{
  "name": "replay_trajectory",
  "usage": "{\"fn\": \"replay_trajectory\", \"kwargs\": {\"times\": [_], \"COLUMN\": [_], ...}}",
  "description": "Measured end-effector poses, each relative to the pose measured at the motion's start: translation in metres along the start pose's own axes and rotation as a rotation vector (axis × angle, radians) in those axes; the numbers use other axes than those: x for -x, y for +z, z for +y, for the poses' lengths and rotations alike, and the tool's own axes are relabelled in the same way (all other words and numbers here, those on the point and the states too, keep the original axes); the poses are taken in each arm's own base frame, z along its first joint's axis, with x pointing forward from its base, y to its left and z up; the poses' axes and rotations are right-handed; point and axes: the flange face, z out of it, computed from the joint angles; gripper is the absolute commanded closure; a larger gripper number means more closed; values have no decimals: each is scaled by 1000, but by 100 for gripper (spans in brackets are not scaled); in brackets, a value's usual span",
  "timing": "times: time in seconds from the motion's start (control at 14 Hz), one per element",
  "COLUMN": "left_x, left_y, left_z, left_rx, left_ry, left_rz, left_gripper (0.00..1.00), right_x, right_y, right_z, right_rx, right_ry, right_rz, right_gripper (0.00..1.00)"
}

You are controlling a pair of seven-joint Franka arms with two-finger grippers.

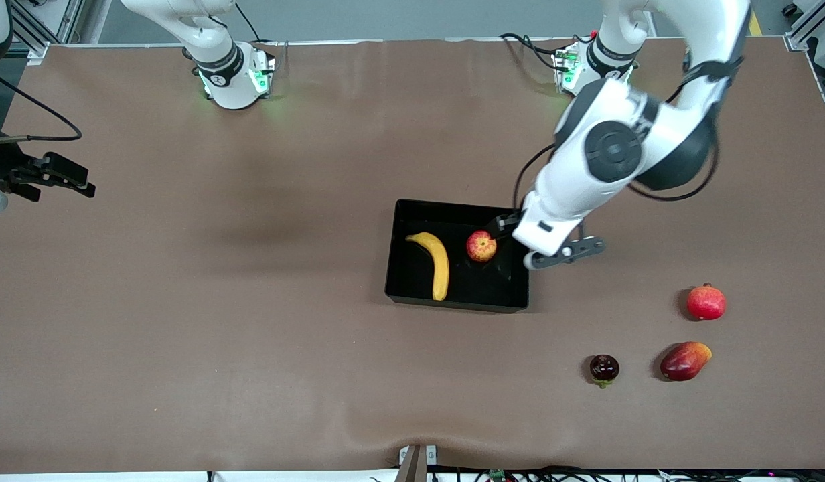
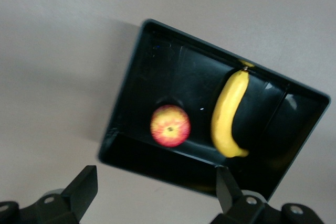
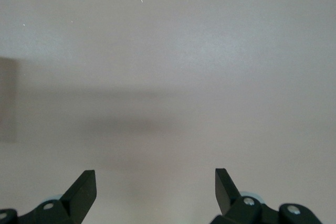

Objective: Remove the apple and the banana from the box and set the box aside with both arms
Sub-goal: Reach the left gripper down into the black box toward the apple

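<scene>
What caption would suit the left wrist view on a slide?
Open left tool above the bin, with apple and banana inside.

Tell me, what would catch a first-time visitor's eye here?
Probably the black bin mid-table, holding a yellow banana and a streaked apple apart from each other. The left gripper hangs open above the bin, holding nothing. Three more fruits lie toward the left arm's end, nearer the front camera.
</scene>
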Motion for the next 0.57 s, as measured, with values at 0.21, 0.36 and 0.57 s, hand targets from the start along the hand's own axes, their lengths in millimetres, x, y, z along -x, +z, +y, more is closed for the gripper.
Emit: {"fn": "replay_trajectory", "kwargs": {"times": [0.21,0.36,0.57], "left_x": [3,5,17], "left_y": [49,91,142], "left_z": [18,27,37], "left_rx": [-60,-94,-125], "left_ry": [-66,-72,-85], "left_rz": [20,25,-4], "left_gripper": [0,0,0], "right_x": [0,0,0], "right_y": [0,0,0], "right_z": [0,-1,-3], "right_rx": [0,0,0], "right_ry": [-1,-2,-5], "right_rz": [0,0,0], "right_gripper": [0,0,0]}}
